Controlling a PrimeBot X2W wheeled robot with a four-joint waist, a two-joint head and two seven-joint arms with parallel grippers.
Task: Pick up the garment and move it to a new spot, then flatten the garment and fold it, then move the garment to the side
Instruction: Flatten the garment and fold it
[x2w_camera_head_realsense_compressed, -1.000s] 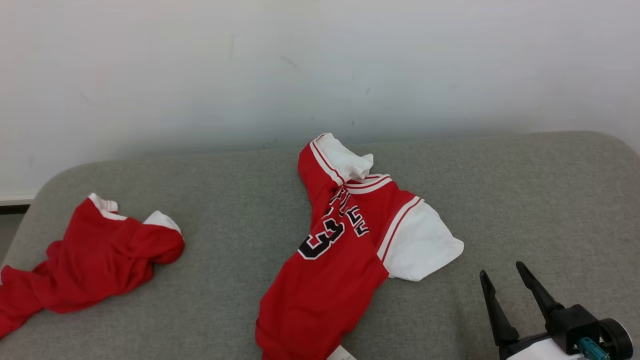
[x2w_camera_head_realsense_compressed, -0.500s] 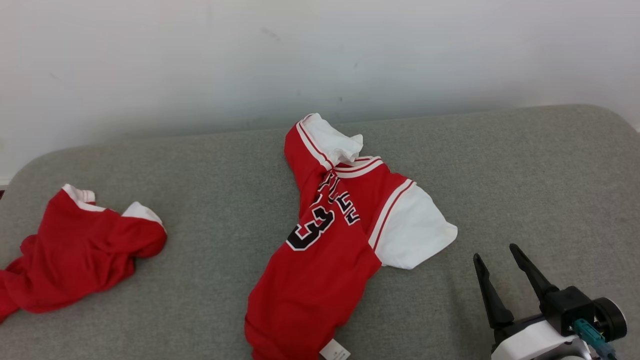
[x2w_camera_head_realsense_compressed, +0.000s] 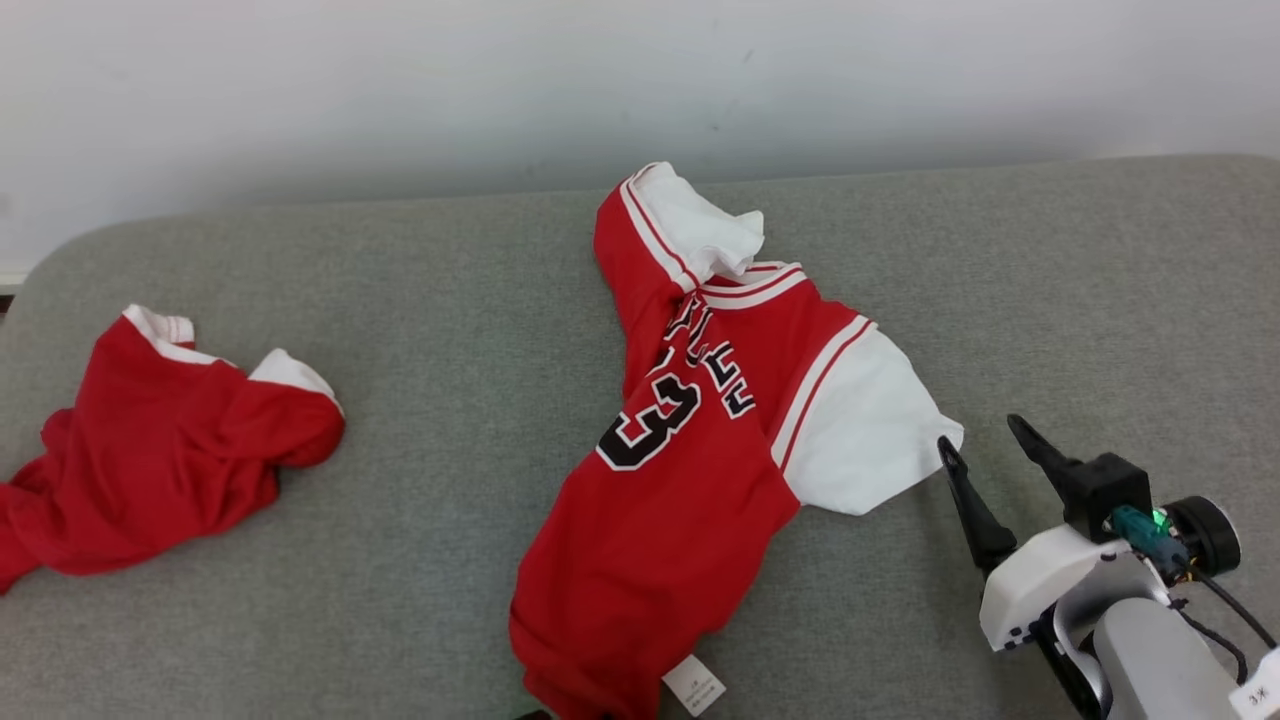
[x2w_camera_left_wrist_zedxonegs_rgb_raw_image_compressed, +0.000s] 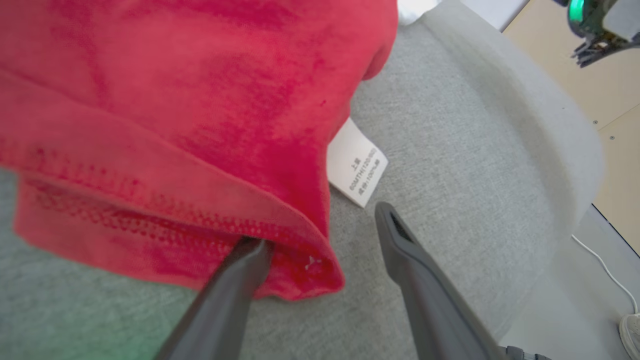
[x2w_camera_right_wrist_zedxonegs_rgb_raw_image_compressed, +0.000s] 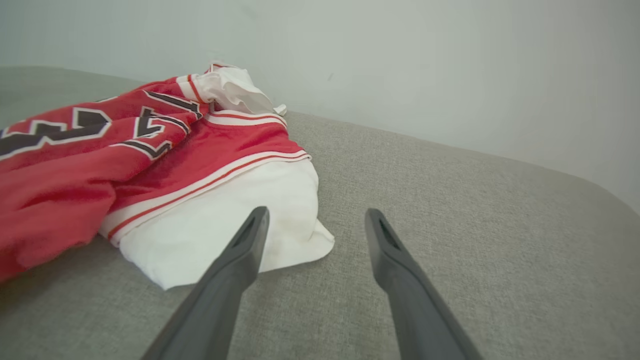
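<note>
Grey cushion under red jersey, black "3" (hem label print blurred)

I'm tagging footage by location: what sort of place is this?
Likely an indoor test room, though I can't be sure: a grey padded surface against a bare white wall, a red jersey spread on it, and a loose cable on the pale floor.

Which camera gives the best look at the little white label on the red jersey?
The left wrist view: the label is close, its print visible, at the jersey hem. The head view shows it as a tiny tab at the bottom hem. The right wrist view faces the white sleeve end.
</note>
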